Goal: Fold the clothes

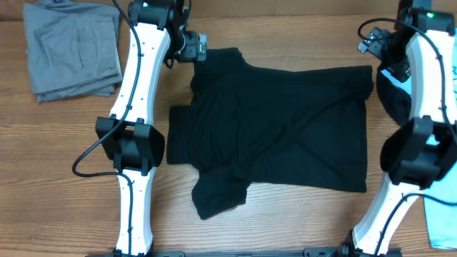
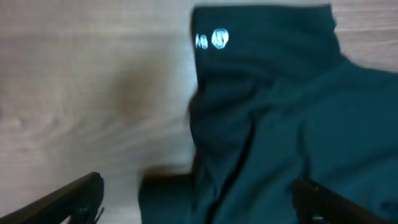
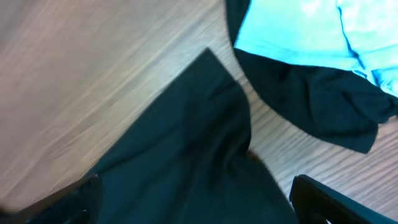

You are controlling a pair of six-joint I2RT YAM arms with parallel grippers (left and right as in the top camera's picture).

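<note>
A large black short-sleeved shirt (image 1: pixel 278 128) lies spread across the middle of the table, one sleeve bunched at the front (image 1: pixel 218 193). My left gripper (image 1: pixel 201 50) hovers open over the shirt's far left sleeve; in the left wrist view the black shirt (image 2: pixel 280 112), with its small white logo marks (image 2: pixel 212 39), lies below the open left gripper (image 2: pixel 196 193). My right gripper (image 1: pixel 371 44) stands open above the shirt's far right corner. In the right wrist view that corner of the shirt (image 3: pixel 186 143) sits under the open right gripper (image 3: pixel 196 186), not pinched.
Folded grey trousers (image 1: pixel 71 50) lie at the far left corner. A light blue T-shirt (image 3: pixel 298 31) lies on another dark garment (image 3: pixel 323 106) at the right, partly behind the right arm (image 1: pixel 421 107). A blue edge (image 1: pixel 443 218) shows at the front right.
</note>
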